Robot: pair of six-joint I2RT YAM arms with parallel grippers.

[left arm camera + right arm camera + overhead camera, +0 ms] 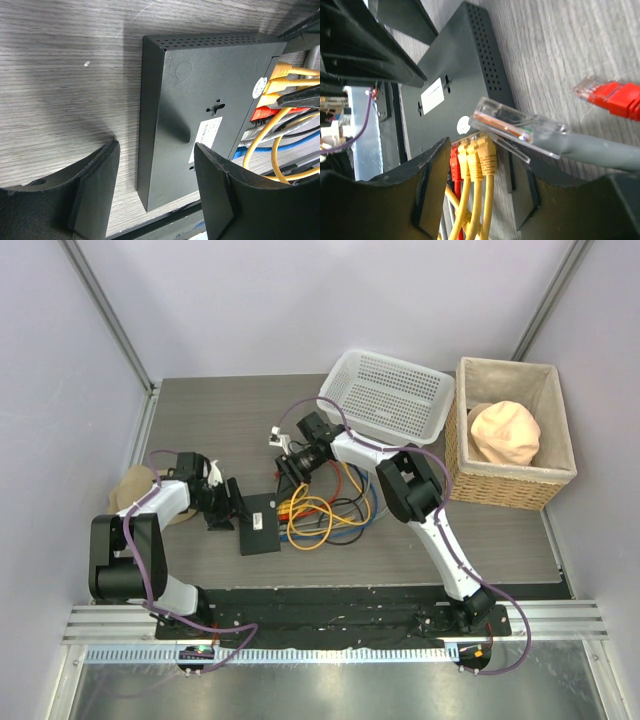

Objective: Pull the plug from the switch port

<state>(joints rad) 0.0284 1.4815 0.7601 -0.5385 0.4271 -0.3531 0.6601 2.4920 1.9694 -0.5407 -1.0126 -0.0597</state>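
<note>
Black fingers [95,180] of the left tool [156,147] are pictured spread wide. One is held over bare worktop [220,420] and the other over the upturned face of the switch [200,90], so that one long edge of the box is framed between them. Whether either finger touches the box cannot be told.

The right tool [479,150] is likewise seen with its fingers apart and nothing clearly pinched. In its gap three yellow plugs [477,152] and a seated red plug [454,162] are shown lodged side by side in the sockets. A clear plug [515,125] on a grey cable [600,150] is seen free of the box, carried across the right wrist view just above the sockets. A loose red plug [615,97] is left lying on the bare wood grain beyond it.

The switch is laid flat just left of the worktop's middle, nearer the near edge, with its white label upward and its socket edge turned toward the right tool. A tangle of cables [320,520] in yellow, blue and black is spread beside it toward the middle. A white mesh basket [385,390] is propped at a tilt by the far edge. A wicker basket [510,490] holding a peach bundle [505,432] is set in the far right corner. A tan object [128,490] is partly hidden under the left arm at the left edge.
</note>
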